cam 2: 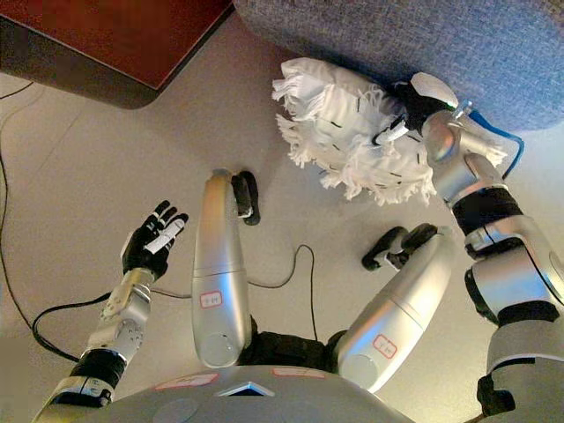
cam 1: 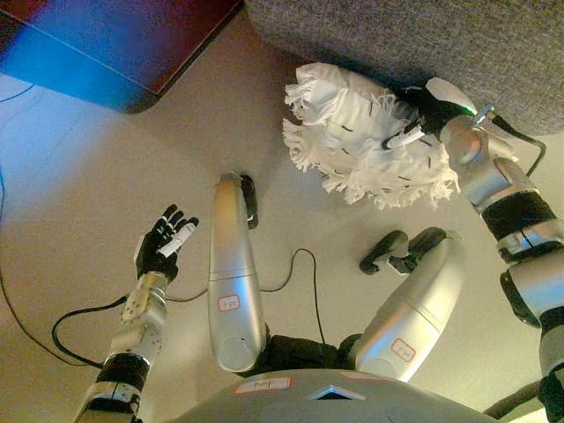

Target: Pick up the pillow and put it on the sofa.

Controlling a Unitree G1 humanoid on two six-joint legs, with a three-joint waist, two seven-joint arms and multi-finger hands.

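A white pillow [cam 1: 357, 132] with fringed edges and small dark marks rests on the beige floor, right in front of the grey sofa [cam 1: 423, 40] at the top of the view. My right hand [cam 1: 421, 116] is at the pillow's right side, its fingers open at the fabric. The pillow also shows in the right eye view [cam 2: 348, 128], with the right hand [cam 2: 407, 110] open at it. My left hand [cam 1: 164, 242] is open and empty, fingers straight, held out over the floor at the lower left, far from the pillow.
A dark red-brown low table [cam 2: 106, 40] stands at the top left. The sofa's [cam 2: 414, 35] grey front edge runs across the top right. Beige floor [cam 1: 106, 167] lies between table, sofa and me.
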